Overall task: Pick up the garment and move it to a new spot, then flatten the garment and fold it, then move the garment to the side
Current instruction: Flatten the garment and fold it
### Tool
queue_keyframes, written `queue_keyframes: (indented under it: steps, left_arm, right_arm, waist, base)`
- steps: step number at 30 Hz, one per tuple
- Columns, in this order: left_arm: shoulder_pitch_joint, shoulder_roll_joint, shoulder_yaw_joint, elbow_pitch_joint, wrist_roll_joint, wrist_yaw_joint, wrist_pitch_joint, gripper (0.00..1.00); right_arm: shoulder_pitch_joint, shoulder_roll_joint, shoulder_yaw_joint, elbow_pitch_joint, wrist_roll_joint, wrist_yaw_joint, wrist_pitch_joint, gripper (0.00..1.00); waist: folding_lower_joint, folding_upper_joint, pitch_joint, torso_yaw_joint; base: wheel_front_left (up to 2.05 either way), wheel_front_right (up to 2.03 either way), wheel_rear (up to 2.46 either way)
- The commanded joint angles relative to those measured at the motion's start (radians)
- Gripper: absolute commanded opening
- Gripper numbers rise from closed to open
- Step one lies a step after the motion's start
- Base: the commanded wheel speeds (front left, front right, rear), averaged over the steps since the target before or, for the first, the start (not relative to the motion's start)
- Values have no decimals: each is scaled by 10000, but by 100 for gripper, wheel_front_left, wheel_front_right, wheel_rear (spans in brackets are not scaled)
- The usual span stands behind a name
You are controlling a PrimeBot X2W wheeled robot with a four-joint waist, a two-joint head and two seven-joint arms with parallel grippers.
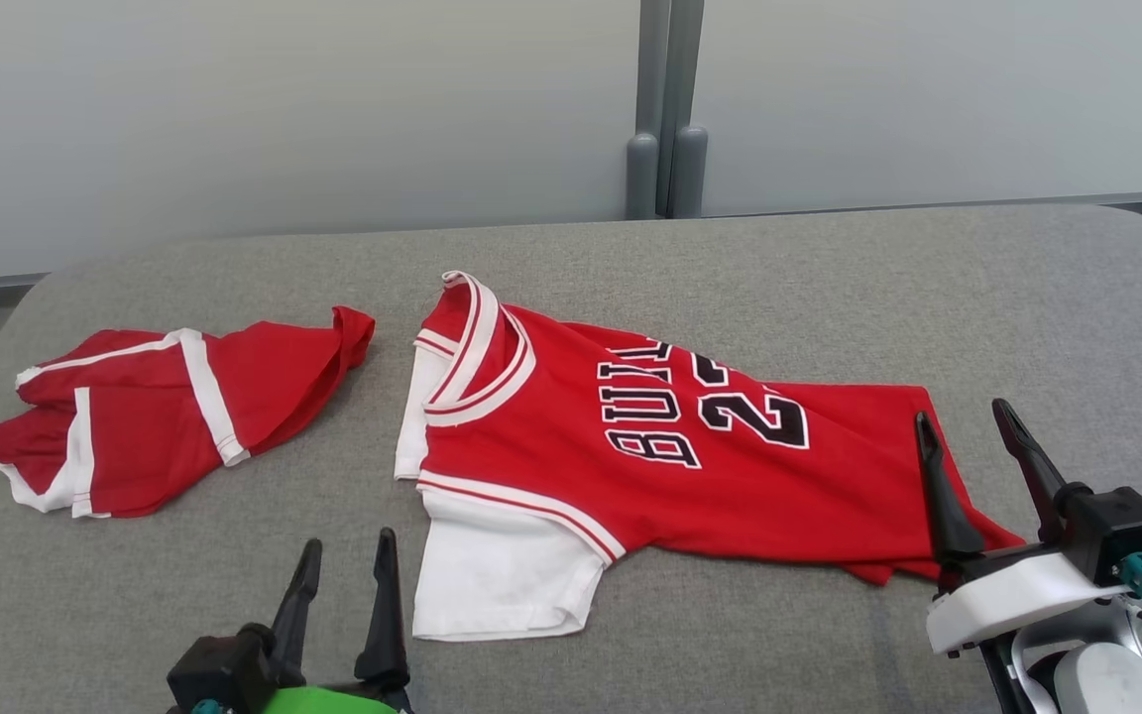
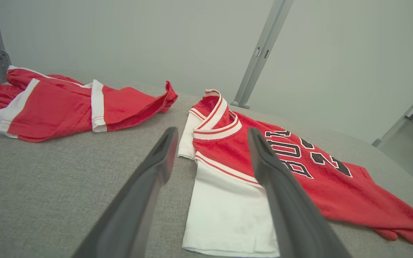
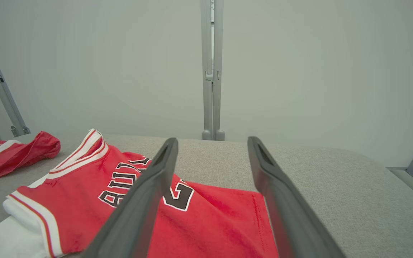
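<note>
Currently, the red jersey [image 1: 670, 466] lies mostly flat but creased in the middle of the grey surface [image 1: 829, 268]. Its collar [image 1: 477, 347] points left, its hem right, and one white sleeve [image 1: 492, 580] spreads toward the near edge. The left claw [image 1: 349, 540] hovers just beside that sleeve, fingers spread wide with nothing between them. The right claw [image 1: 962, 412] stands over the hem [image 3: 258, 215], likewise spread wide and empty; it does not touch the cloth. Expect the jersey to handle as light, limp cloth: it will probably sag and bunch when lifted and hold no shape. Recommended hold: pinch the shoulder edge by the sleeve with the left claw and the hem corner with the right, so the cloth hangs stretched between them. Count: two garments, namely one jersey and one pair of red shorts [image 1: 155, 416], crumpled near the collar but apart from it; two claws.
</note>
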State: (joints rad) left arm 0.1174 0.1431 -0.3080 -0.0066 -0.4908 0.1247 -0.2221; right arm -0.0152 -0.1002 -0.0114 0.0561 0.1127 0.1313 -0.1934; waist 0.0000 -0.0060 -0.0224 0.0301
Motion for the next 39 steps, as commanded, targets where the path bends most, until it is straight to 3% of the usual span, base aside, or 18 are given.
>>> queue_keyframes:
  steps: [1,11,24,25,26,28,29,39]
  left_arm:
    - [-209,10,-247,909,-439,-268,889,100]
    - [-1207,126,-761,3364,-795,-685,2650,100]
    - [-2029,-123,-551,5025,-1226,-824,2619,100]
    - [-2068,-149,-607,5104,-1224,-863,2667,82]
    - [-2092,-166,-677,5184,-1210,-897,2728,45]
    - [-2137,-227,-810,5263,-1141,-947,2750,11]
    - [-2157,-254,-845,5272,-1131,-964,2717,0]
    - [-1995,-405,-192,3888,-1578,-888,1227,0]
  right_arm:
    - [-26,-74,35,28,33,-11,114,100]
    - [-75,-182,72,-51,58,-11,195,100]
    - [-205,-201,-68,-80,15,-11,81,100]
    - [-196,-194,-83,-78,5,-11,83,100]
    - [-188,-191,-90,-71,-4,-11,76,100]
    - [-175,-183,-114,-60,-12,-11,55,100]
    - [-163,-177,-136,-53,-15,-11,54,100]
    - [442,-68,-748,59,237,-11,377,100]
  waist:
    - [0,60,64,-25]
    - [0,60,395,-412]
    - [0,60,934,-1070]
    - [0,60,948,-1091]
    - [0,60,961,-1111]
    - [0,60,984,-1141]
    - [0,60,992,-1150]
    - [0,60,1062,-1043]
  base:
    - [0,0,0]
    - [0,0,0]
    - [0,0,0]
    - [0,0,0]
    - [0,0,0]
    - [0,0,0]
    - [0,0,0]
    - [0,0,0]
